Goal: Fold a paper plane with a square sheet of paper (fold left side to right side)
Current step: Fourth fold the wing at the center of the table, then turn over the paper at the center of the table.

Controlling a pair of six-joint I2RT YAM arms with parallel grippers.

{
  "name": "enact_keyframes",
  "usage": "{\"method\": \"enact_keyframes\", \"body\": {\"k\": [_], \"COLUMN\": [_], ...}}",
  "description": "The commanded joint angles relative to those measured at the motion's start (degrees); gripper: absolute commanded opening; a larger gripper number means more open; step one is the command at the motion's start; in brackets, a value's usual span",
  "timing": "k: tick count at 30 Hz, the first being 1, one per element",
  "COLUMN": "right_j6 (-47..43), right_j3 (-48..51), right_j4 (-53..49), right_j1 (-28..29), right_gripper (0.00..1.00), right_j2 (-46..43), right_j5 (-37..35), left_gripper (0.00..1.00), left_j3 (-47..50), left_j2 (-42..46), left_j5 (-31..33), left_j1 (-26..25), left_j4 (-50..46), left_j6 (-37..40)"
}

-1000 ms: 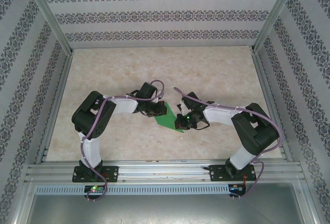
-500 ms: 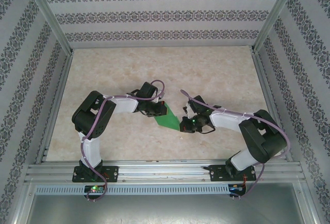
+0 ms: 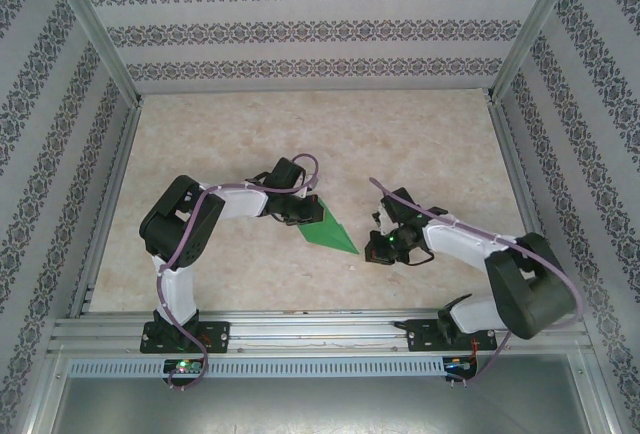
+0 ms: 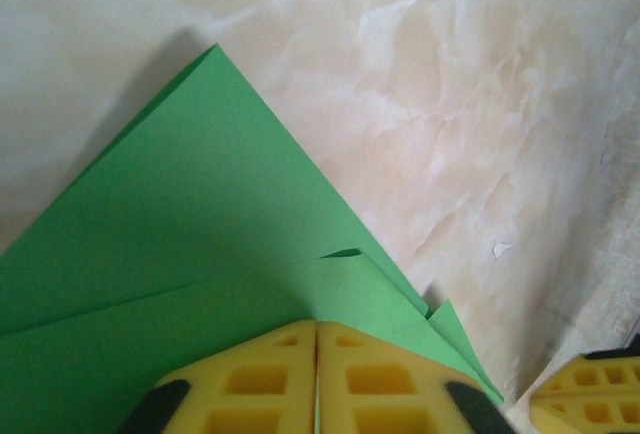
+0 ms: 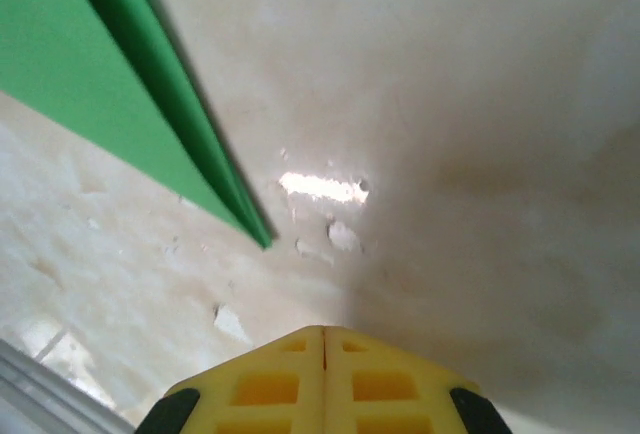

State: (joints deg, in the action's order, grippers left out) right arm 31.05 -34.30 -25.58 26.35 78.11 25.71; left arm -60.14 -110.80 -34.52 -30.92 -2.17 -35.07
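the square sheet of paper (image 3: 329, 227), folded pointed, is pressed down under the left gripper (image 4: 316, 332); the right gripper (image 5: 323, 336) closed, empty, near its tip.

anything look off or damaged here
Slightly. On the green paper, the folded layers don't line up near the left gripper: a small buckled flap lifts at the edge and a sliver pokes out beyond it. The table has pale chipped flecks by the paper's tip.
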Motion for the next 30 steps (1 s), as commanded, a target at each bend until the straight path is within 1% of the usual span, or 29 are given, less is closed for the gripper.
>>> {"method": "enact_keyframes", "body": {"k": [1, 3, 6, 8, 11, 15, 19, 23, 26, 30], "right_j6": [-4.85, -8.29, -13.57, -16.75, -21.2, -24.85, -26.36, -26.35, -25.7, -25.53], "right_j3": [-2.66, -4.64, -7.62, -9.93, -13.22, -17.51, -20.9, -22.2, -22.21, -21.97], "right_j4": [-3.69, -2.97, -0.9, 0.79, 3.5, 5.21, 6.05, 7.61, 9.02, 9.19], "right_j1": [-1.14, -1.71, -2.0, -2.0, -1.49, -0.54, 0.51, 1.29, 1.51, 1.29], "right_gripper": [0.11, 0.26, 0.39, 0.42, 0.43, 0.44, 0.43, 0.4, 0.34, 0.17], "right_j2": [-4.35, -4.85, -2.37, 0.81, 6.32, 13.53, 20.13, 23.76, 25.22, 24.67], "right_j5": [0.4, -0.32, -0.18, 1.33, 4.87, 8.7, 12.69, 14.73, 15.83, 16.31], "left_gripper": [0.16, 0.25, 0.32, 0.35, 0.4, 0.44, 0.46, 0.47, 0.47, 0.48], "left_j3": [-1.32, -1.47, -0.09, 2.07, 6.51, 12.4, 16.53, 18.22, 18.5, 18.65], "left_j2": [2.18, 4.86, 9.61, 13.43, 20.45, 28.71, 34.29, 37.3, 38.49, 39.75], "left_j5": [-0.44, -1.57, -1.08, 0.99, 4.82, 9.21, 10.59, 10.97, 10.88, 10.53], "left_j1": [1.02, 1.23, 2.2, 3.18, 4.9, 7.26, 9.4, 10.8, 11.45, 11.99], "left_j4": [-0.48, 1.54, 3.58, 4.55, 5.06, 4.77, 4.14, 2.83, 1.92, 1.4], "left_j6": [-0.58, -1.33, -1.93, -2.1, -1.55, -1.0, -1.41, -1.08, -0.36, 0.0]}}
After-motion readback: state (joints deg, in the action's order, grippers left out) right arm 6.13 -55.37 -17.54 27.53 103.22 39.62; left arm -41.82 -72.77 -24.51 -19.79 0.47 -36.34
